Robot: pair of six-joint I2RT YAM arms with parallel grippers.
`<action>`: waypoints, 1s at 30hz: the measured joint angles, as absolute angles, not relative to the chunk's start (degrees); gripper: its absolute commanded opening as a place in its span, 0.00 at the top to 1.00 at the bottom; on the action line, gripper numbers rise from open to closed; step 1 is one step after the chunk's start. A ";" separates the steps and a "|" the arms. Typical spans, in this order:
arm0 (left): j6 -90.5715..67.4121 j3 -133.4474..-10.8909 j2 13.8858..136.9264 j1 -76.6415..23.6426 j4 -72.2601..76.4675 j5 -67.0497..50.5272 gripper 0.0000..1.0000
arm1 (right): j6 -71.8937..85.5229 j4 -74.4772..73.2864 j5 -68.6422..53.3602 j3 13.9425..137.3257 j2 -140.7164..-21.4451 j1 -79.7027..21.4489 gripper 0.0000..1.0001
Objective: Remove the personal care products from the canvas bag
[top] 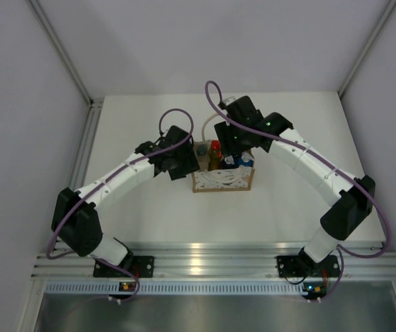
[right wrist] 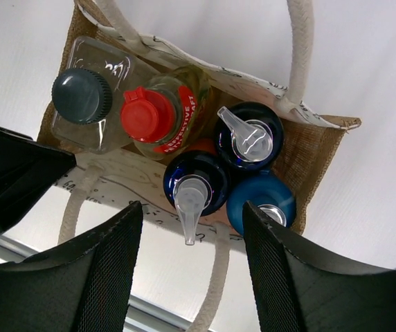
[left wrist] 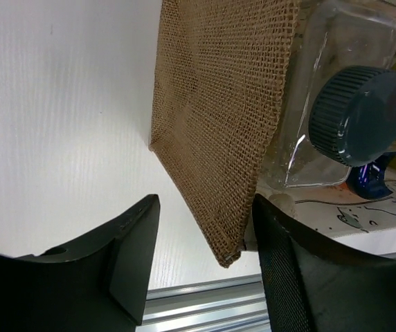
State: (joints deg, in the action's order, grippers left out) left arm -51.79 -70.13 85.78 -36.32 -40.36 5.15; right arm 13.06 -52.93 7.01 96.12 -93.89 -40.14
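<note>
The canvas bag [top: 223,180] stands mid-table with all five bottles inside. In the right wrist view I look down into the bag [right wrist: 319,149]: a pale bottle with a dark grey cap [right wrist: 82,95], an amber one with a red cap [right wrist: 147,114], two dark blue ones with clear pump caps [right wrist: 250,135] [right wrist: 194,181] and a blue one with a silver cap [right wrist: 262,200]. My right gripper [right wrist: 192,207] hovers open above them, also seen from the top [top: 234,146]. My left gripper [left wrist: 205,207] is open at the bag's left end [top: 187,164]. Its jaws straddle the burlap side wall [left wrist: 219,124], beside the grey-capped bottle [left wrist: 357,114].
White rope handles [right wrist: 298,48] loop over the bag's opening. An aluminium rail [top: 205,259] runs along the table's near edge. Grey walls close in the left, right and back.
</note>
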 measured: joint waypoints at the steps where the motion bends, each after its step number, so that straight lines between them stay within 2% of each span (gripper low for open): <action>1: -51.92 -70.11 85.78 -36.34 -40.25 5.17 0.42 | 13.04 -52.90 6.98 96.12 -93.89 -40.14 0.42; 4: -51.96 -70.11 85.67 -36.34 -39.97 5.10 0.42 | 13.04 -52.82 7.03 96.05 -93.89 -40.45 0.43; 5: -51.96 -70.11 85.67 -36.34 -39.99 4.99 0.51 | 13.02 -52.84 7.09 95.98 -93.89 -40.73 0.43; 8: -52.10 -70.11 85.67 -36.34 -39.18 3.90 0.63 | 12.99 -52.40 7.57 95.31 -93.91 -41.65 0.45; 10: -52.10 -70.11 85.67 -36.40 -38.63 3.36 0.65 | 12.99 -52.23 7.84 94.43 -94.17 -42.17 0.45; 15: -51.96 -70.04 85.67 -36.42 -38.41 2.37 0.79 | 12.97 -52.10 8.54 93.19 -95.90 -42.61 0.51; 25: -51.70 -69.87 85.67 -36.42 -38.13 1.69 0.76 | 12.82 -51.86 10.39 91.68 -96.92 -42.68 0.65; 26: -51.70 -69.84 85.67 -36.42 -38.13 1.69 0.75 | 12.80 -51.90 10.52 91.42 -96.95 -42.70 0.70; 30: -51.70 -69.84 85.65 -36.42 -38.11 1.69 0.75 | 12.62 -51.81 11.14 91.15 -96.92 -42.92 0.80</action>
State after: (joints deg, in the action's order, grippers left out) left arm -51.70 -69.84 85.65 -36.42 -38.11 1.69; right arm 12.62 -51.81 11.14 91.15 -96.92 -42.92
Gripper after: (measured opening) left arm 0.253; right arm 0.275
